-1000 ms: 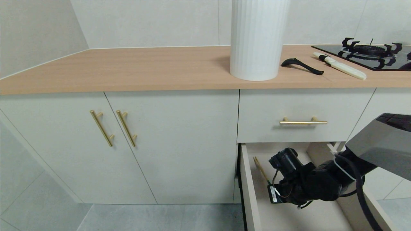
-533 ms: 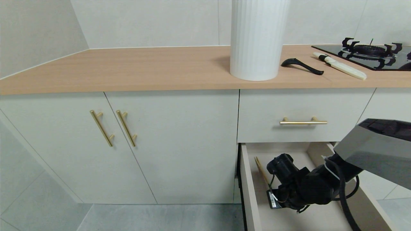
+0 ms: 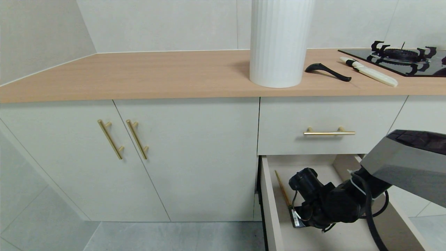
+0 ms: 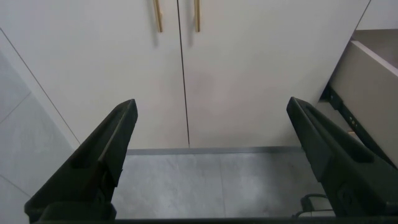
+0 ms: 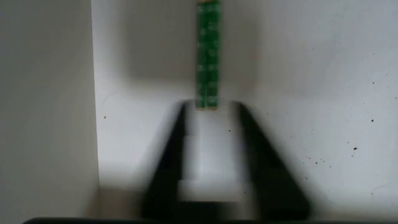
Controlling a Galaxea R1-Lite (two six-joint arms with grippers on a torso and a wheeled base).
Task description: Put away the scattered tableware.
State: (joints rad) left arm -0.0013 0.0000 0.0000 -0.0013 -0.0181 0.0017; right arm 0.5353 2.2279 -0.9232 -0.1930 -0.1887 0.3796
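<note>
A pair of wooden chopsticks [image 3: 281, 190] with green ends [image 5: 208, 56] lies on the floor of the open lower drawer [image 3: 270, 205], along its left wall. My right gripper [image 3: 292, 210] is down inside the drawer. In the right wrist view it [image 5: 211, 112] is open, its fingers just short of the green ends and holding nothing. A black spoon [image 3: 327, 71] and a white knife [image 3: 368, 71] lie on the wooden counter at the right. My left gripper [image 4: 211, 109] hangs open and empty before the cabinet doors.
A tall white ribbed cylinder [image 3: 278, 42] stands on the counter [image 3: 139, 75] above the drawers. A black gas hob [image 3: 400, 57] sits at the far right. The upper drawer [image 3: 329, 125] is closed, as are the two cabinet doors [image 3: 122, 139] with gold handles.
My right arm has shifted a little lower and leftward inside the drawer. The chopsticks now lie flat along the drawer's left wall.
</note>
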